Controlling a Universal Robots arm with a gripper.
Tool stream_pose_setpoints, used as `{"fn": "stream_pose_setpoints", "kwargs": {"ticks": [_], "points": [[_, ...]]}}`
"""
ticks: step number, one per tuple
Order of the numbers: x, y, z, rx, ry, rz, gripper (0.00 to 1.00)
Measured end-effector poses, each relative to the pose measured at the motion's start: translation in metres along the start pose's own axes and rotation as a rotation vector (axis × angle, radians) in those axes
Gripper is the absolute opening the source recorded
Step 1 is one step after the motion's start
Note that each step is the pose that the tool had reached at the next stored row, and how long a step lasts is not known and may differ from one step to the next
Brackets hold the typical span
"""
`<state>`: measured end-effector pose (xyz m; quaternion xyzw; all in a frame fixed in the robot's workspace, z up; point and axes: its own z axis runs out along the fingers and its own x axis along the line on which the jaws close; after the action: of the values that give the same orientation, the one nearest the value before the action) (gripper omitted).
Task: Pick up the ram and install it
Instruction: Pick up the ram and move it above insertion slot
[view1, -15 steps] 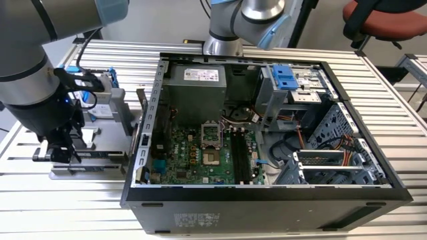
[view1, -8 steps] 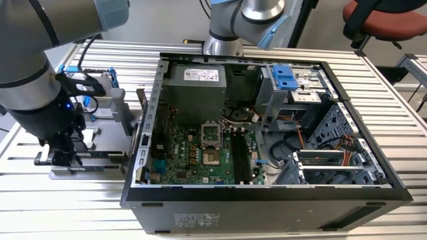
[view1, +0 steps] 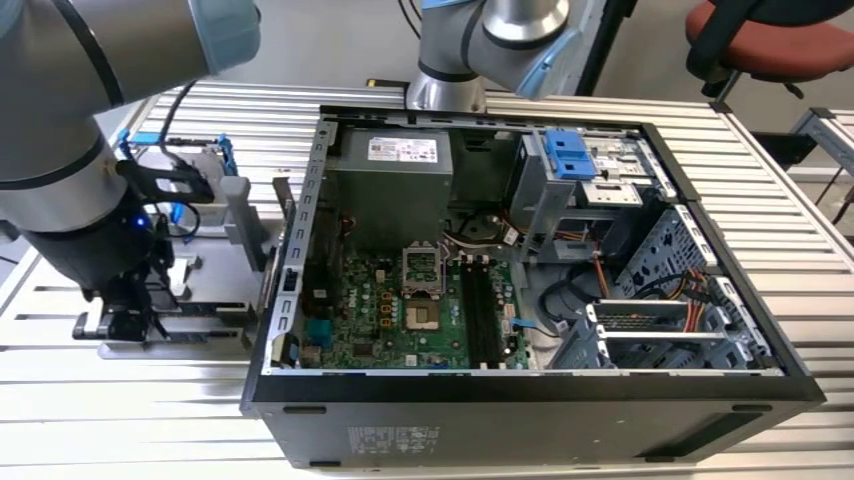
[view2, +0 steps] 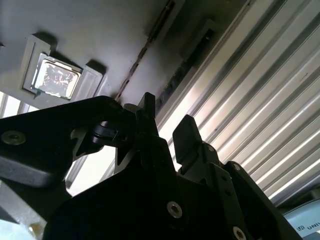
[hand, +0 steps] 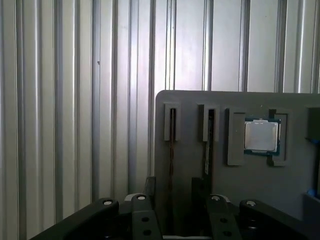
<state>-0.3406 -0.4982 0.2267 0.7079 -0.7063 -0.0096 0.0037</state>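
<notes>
Finds the gripper (view1: 130, 322) low over the grey holder (hand: 235, 185), fingers (hand: 150, 186) spread apart and clasping nothing. Places the ram (hand: 171, 135) on edge in the holder's slot farthest from its processor (hand: 260, 136), in line, in the first wrist view, with the gap between those fingers. Meets the open computer case (view1: 534, 405) just beside the holder at the exterior view's right, motherboard (view1: 387, 310) exposed inside.
</notes>
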Motion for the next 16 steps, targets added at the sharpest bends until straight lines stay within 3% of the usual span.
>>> {"fn": "stream_pose_setpoints", "kwargs": {"ticks": [16], "points": [[0.0004,-0.0051,0.0191,0.0003,-0.0002,0.027,1.0]]}}
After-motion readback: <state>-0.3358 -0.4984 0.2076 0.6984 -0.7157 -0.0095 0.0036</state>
